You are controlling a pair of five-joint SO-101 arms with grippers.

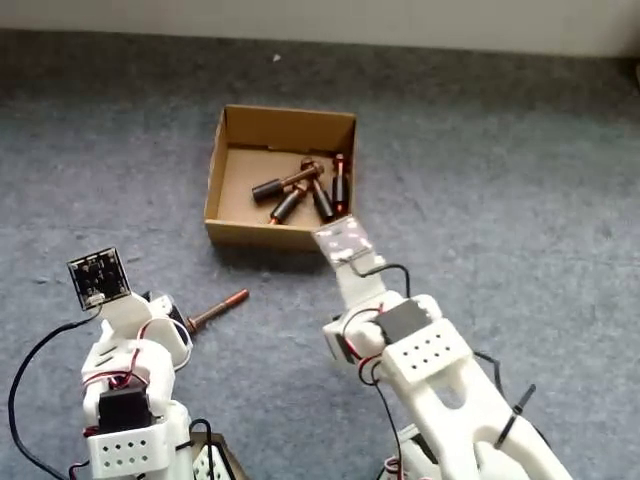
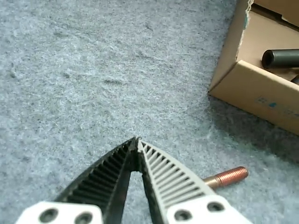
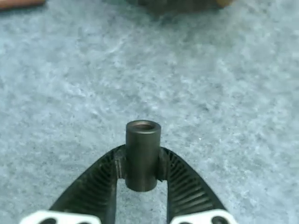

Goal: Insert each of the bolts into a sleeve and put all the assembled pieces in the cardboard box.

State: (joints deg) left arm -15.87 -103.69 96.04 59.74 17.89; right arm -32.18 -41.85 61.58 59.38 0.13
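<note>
Clamped between the ribbed fingers of the right gripper (image 3: 142, 156) is a dark sleeve (image 3: 142, 140). It is held by its lower half, with its open bore at the free end, above the grey felt of the bench (image 1: 500, 200). In the high view this arm comes in from 5 o'clock and its wrist ends just beside the near right corner of the cardboard box (image 1: 255, 233).

At 7 o'clock stands the other arm. The left gripper (image 2: 138, 142) has its fingers pressed together at the tips with nothing between them, and it is low over the felt. Just beside it, on its 3 o'clock side in the high view, a loose bolt (image 1: 215, 310) lies flat on the bench. The bolt's dark head is toward the arm and its copper thread points to about 2 o'clock, toward the box. From the left wrist, the threaded end pokes out from behind one finger. I cannot tell whether bolt and finger touch.

The box sits open at about 12 o'clock from the middle of the bench, well apart from the loose bolt. Inside it, four assembled pieces (image 1: 285, 186), dark sleeves with copper bolts through them, lie in a loose heap toward its 3 o'clock side.
</note>
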